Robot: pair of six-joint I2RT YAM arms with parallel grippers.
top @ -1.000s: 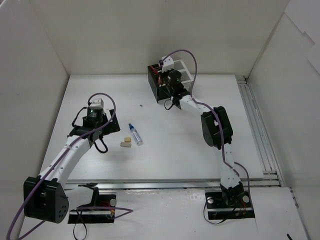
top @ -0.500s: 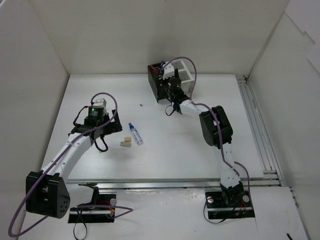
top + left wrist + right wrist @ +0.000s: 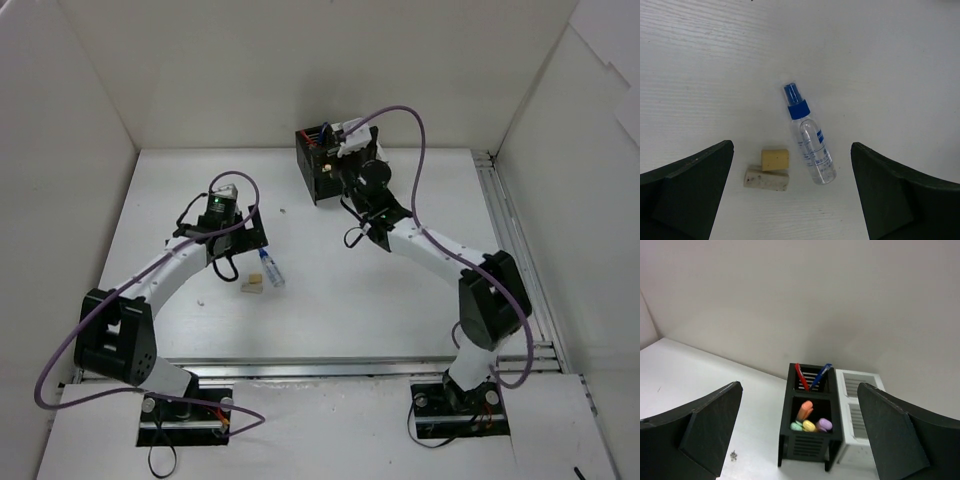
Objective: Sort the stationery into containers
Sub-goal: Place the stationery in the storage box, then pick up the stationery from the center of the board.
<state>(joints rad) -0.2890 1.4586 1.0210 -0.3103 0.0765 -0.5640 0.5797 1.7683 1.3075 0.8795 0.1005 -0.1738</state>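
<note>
In the right wrist view the black container (image 3: 807,447) holds a red pen (image 3: 801,376) and a blue pen (image 3: 821,375) in its far cell, and orange (image 3: 805,410), green (image 3: 797,426), yellow (image 3: 809,425) and purple (image 3: 824,424) highlighters in its near cell. The white container (image 3: 858,375) adjoins it on the right. My right gripper (image 3: 800,430) hangs open above and in front of them, empty. Below my open left gripper (image 3: 792,190) lie a blue-capped clear bottle (image 3: 810,142), a yellow eraser (image 3: 775,159) and a grey eraser (image 3: 766,179).
From above, the black container (image 3: 318,180) stands at the back of the white table near the rear wall, with my right gripper (image 3: 345,142) over it. The left gripper (image 3: 243,237) hovers just behind the erasers (image 3: 252,283) and bottle (image 3: 271,268). White side walls enclose the table.
My right gripper has opened and risen away from the black container. The left arm has swung right and forward, closer to the erasers and the bottle.
</note>
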